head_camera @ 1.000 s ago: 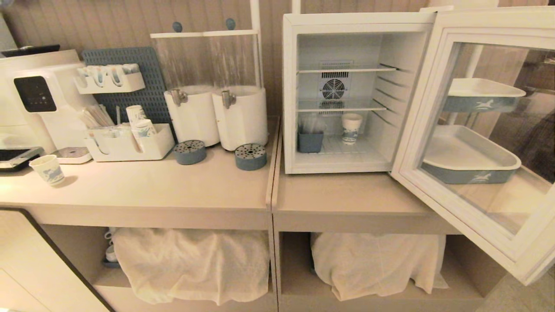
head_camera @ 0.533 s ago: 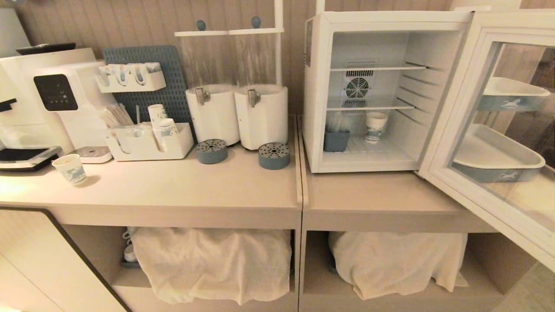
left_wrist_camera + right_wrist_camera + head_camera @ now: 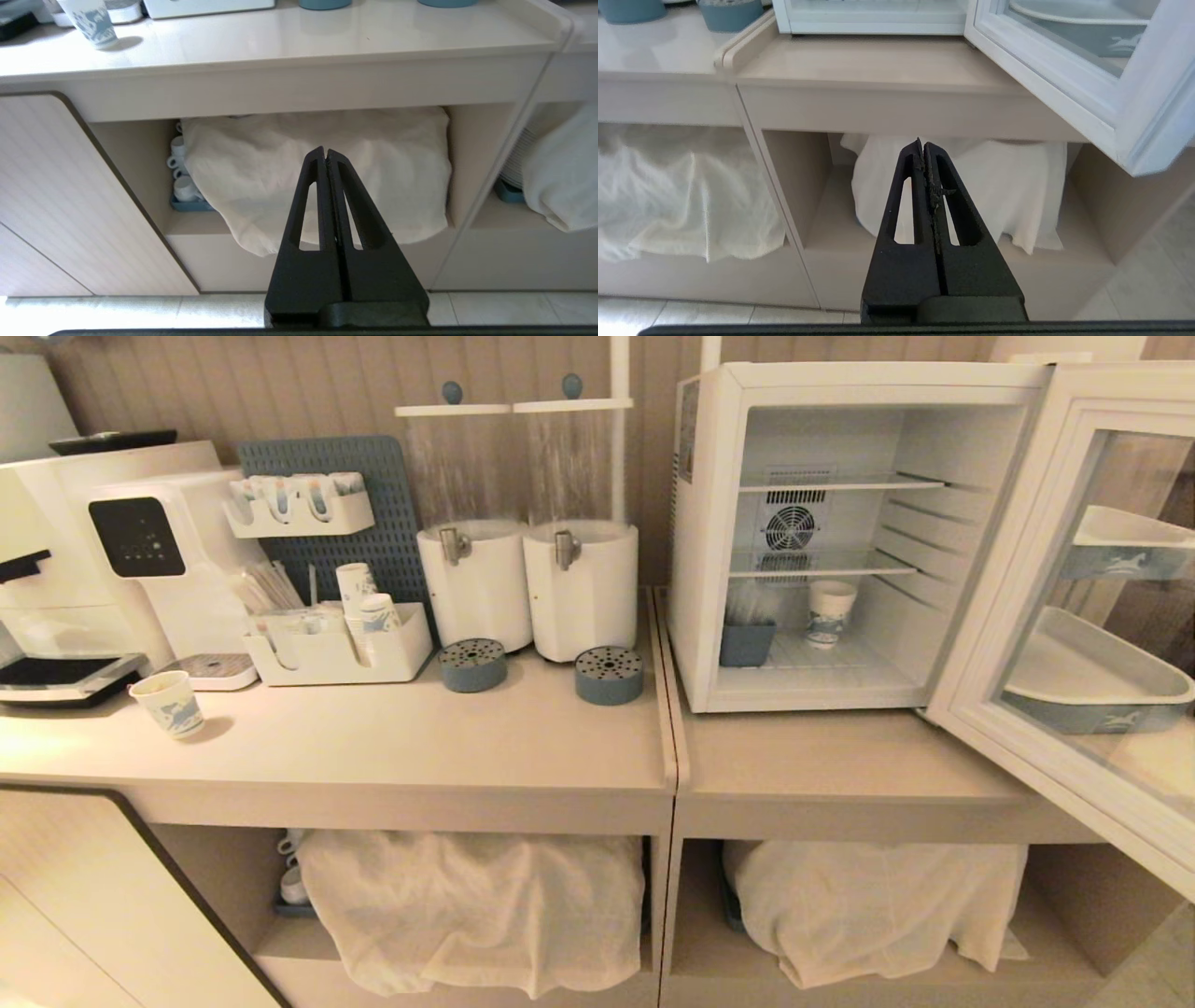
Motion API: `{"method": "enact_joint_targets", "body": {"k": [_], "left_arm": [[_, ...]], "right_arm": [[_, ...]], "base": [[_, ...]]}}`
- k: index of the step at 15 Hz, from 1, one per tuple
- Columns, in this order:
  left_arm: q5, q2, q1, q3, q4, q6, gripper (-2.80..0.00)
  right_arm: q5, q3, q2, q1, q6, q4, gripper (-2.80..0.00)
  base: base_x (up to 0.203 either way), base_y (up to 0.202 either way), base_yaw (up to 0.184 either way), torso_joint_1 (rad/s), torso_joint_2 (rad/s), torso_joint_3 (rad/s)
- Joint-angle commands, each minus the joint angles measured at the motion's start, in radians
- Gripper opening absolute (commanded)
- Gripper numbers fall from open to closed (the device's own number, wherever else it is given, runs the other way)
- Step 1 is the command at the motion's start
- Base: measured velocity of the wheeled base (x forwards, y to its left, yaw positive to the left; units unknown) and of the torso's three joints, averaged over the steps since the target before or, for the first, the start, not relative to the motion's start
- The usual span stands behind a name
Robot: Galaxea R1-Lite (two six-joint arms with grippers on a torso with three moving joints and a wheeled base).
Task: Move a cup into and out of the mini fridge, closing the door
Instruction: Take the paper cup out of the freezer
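The white mini fridge [image 3: 702,532] stands on the right-hand counter with its glass door [image 3: 1046,616] swung wide open to the right. A white cup with blue print [image 3: 830,612] stands upright on the fridge floor, under the lower wire shelf. Neither arm shows in the head view. My left gripper [image 3: 325,151] is shut and empty, low in front of the cloth-covered shelf under the left counter. My right gripper [image 3: 923,143] is also shut and empty, below the counter edge in front of the fridge, with the open door's [image 3: 1064,88] corner overhanging to one side.
A small blue bin [image 3: 747,642] sits in the fridge beside the cup. A same-patterned paper cup [image 3: 169,704] stands by the coffee machine [image 3: 140,551]. Two white dispensers [image 3: 476,583], blue drip discs [image 3: 609,675] and an organizer with stacked cups [image 3: 336,649] line the left counter.
The whole head view has shifted, with everything sliding to the right in the picture; the camera moved. The cup, fridge and door keep their places relative to each other.
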Motion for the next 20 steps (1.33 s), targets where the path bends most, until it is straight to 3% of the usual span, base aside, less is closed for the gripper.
{"method": "enact_joint_targets", "body": {"k": [1,11,12,15,20], "left_arm": [[0.0,-0.002,0.0,0.0,0.001,0.001,-2.8],[0.0,-0.002,0.0,0.001,-0.002,-0.008,-2.8],[0.0,-0.002,0.0,0.001,-0.002,-0.01,-2.8],[0.002,-0.002,0.0,0.001,-0.004,-0.016,-2.8],[0.003,-0.002,0.0,0.003,-0.01,-0.02,-2.8]], "right_arm": [[0.0,0.001,0.0,0.0,-0.001,-0.001,-2.8],[-0.001,-0.01,-0.002,0.0,0.007,-0.025,-2.8],[0.0,-0.058,0.002,0.0,0.018,-0.032,-2.8],[0.007,-0.4,0.147,0.0,0.04,0.033,-2.8],[0.015,-0.759,0.746,-0.001,0.047,0.047,-2.8]], "base": [[0.152,0.001,-0.003,0.004,-0.01,0.009],[0.171,0.0,0.001,0.002,0.0,0.002],[0.0,0.0,0.0,0.0,0.0,0.0],[0.0,0.0,0.0,0.0,0.0,0.0],[0.0,0.0,0.0,0.0,0.0,0.0]]}}
